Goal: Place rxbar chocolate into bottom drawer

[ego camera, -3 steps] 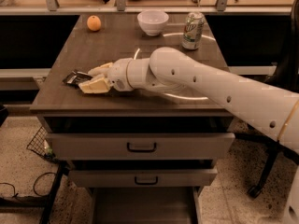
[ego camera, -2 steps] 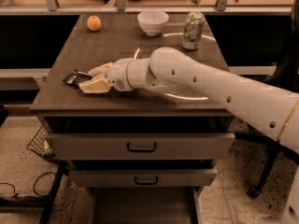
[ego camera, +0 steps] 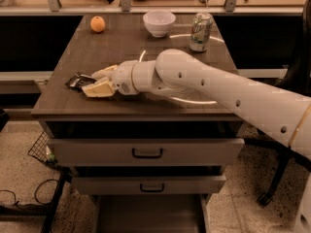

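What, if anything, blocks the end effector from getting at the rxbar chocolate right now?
Probably nothing, so yes. The end effector sits right at the rxbar chocolate near the table's front left edge; the orange, white bowl and green can stand far back, out of the way.

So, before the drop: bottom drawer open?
Open: bottom drawer juts out under the upper two; gripper at the rxbar chocolate on top.

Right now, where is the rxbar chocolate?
The rxbar chocolate lies on the tabletop, front left in the camera view, at the gripper, nearer than the orange.
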Robot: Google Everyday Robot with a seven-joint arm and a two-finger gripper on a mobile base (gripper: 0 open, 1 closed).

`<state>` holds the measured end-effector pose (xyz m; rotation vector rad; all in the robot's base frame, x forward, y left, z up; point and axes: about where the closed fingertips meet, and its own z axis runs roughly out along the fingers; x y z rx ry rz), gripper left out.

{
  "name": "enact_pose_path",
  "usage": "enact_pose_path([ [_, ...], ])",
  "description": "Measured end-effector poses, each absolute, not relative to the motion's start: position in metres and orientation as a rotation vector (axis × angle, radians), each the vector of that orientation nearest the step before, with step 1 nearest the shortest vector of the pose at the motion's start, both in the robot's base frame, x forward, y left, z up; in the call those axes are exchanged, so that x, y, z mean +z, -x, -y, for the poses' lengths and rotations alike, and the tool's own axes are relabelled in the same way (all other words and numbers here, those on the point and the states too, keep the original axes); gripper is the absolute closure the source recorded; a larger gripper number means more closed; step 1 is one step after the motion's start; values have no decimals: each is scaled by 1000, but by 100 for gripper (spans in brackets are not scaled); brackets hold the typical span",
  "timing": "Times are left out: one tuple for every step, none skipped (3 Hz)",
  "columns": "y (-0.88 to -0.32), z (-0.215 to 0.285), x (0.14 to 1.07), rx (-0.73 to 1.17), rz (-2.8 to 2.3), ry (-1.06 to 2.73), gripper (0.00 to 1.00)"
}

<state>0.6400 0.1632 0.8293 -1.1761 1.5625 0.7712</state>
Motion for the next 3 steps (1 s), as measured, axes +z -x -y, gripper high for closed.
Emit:
enact_pose_path([
  [-640,-163,829,771,-1563,1176,100],
  [-640,-163,829,771,-1563,1176,100],
  [-640,-163,830,771,-1563,1176,100],
])
